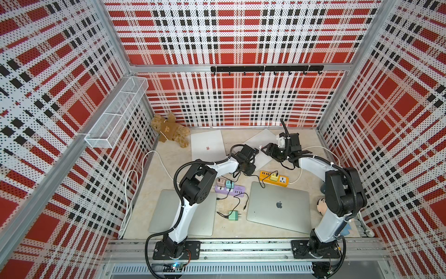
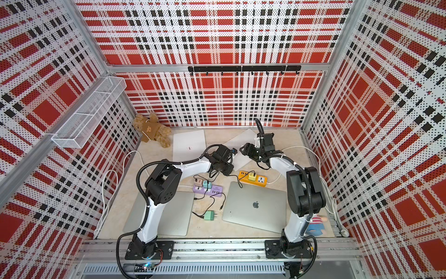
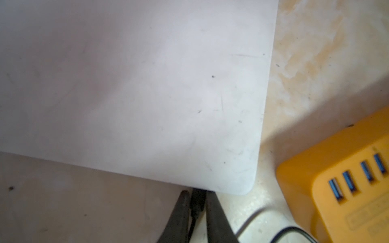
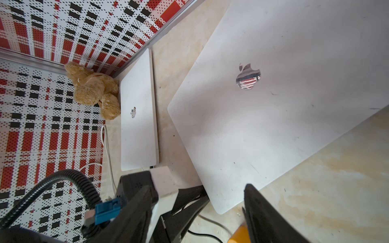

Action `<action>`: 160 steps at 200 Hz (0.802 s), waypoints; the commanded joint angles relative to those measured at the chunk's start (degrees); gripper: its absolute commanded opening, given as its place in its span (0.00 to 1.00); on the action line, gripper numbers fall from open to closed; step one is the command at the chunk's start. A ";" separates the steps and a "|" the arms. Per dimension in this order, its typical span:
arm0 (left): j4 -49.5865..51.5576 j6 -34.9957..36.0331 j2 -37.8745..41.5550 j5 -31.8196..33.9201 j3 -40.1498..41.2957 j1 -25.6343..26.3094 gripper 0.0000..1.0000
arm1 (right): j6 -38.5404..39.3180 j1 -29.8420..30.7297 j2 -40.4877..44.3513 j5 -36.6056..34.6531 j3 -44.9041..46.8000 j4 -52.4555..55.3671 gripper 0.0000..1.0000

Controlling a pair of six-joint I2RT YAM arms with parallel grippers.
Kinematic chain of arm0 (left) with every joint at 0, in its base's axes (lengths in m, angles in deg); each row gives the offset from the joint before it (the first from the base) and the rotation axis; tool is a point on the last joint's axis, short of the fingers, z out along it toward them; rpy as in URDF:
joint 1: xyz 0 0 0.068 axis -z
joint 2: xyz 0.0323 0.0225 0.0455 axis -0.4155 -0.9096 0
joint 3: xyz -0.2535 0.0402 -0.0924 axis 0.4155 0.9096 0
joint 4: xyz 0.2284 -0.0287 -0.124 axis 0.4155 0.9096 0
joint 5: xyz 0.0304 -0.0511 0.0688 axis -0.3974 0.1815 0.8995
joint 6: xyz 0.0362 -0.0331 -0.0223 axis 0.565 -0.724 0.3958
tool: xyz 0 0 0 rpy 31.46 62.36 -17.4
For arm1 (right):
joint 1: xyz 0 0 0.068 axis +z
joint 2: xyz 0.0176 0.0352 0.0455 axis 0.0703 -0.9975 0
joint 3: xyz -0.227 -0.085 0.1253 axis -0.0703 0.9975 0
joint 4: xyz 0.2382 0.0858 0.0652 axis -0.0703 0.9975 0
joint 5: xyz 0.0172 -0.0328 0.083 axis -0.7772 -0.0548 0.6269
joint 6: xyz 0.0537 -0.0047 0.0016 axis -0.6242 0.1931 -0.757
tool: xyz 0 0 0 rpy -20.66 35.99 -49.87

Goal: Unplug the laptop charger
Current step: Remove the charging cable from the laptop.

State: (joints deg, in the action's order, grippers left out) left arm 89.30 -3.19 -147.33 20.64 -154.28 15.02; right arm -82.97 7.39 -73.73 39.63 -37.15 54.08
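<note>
Left gripper is at the edge of the angled rear laptop, close to the corner nearest the yellow strip. Its fingers are closing on both sides of the black plug, which sits in the laptop's edge port. The cable trails back between them. Right gripper is above that same laptop, jaws spread wide, grasping nothing. The strip lies just beside the laptop, not touching it.

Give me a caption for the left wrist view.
Left end effector straddles the black charger plug at the laptop's edge, yellow power strip nearby.
</note>
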 commanded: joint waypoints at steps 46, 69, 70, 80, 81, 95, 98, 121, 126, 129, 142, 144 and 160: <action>-2.60 -1.91 -0.53 -1.01 1.99 -0.28 0.11 | -3.37 -0.83 -3.26 3.36 1.11 -5.55 0.70; -3.08 -2.92 -0.34 -1.21 2.68 -0.28 0.09 | -4.16 -0.83 -4.32 4.12 1.42 -6.69 0.70; -3.06 -2.93 -0.34 -1.20 2.73 -0.28 0.09 | -4.24 -0.85 -4.39 4.16 1.41 -6.72 0.69; -3.31 -3.10 -0.20 -1.16 3.07 -0.28 0.08 | -4.78 -0.96 -4.99 4.93 1.50 -7.53 0.66; -3.31 -3.06 -0.13 -1.13 3.10 -0.28 0.08 | -4.90 -0.96 -5.04 4.95 1.54 -7.58 0.65; -3.58 -3.50 0.02 -0.24 3.57 -0.20 0.07 | -5.45 -0.96 -5.77 5.03 1.51 -7.79 0.62; -3.57 -3.63 0.09 -0.04 3.62 -0.20 0.07 | -5.52 -0.96 -5.88 5.01 1.55 -7.96 0.61; -3.67 -3.83 0.20 1.32 4.01 0.58 0.07 | -6.14 -0.97 -6.80 5.08 1.84 -8.98 0.58; -3.67 -3.69 0.20 1.78 4.09 0.82 0.07 | -6.19 -1.05 -6.98 5.08 1.87 -9.18 0.57; -3.66 -3.52 0.20 2.02 4.14 0.92 0.07 | -6.28 -1.00 -7.21 5.09 1.84 -9.21 0.56; -3.66 -3.31 0.28 2.81 4.19 1.21 0.06 | -6.37 -1.04 -7.81 5.18 1.74 -9.39 0.53; -3.62 -3.38 0.24 3.01 4.19 1.27 0.06 | -6.34 -1.02 -8.00 5.27 1.68 -9.39 0.52; -3.62 -4.51 0.20 3.52 4.02 1.32 0.06 | -6.59 -1.05 -8.85 5.35 1.66 -9.47 0.51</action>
State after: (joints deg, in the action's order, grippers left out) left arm 86.04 -5.98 -146.53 22.13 -151.70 15.72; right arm -88.70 6.82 -80.83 44.53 -35.92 46.56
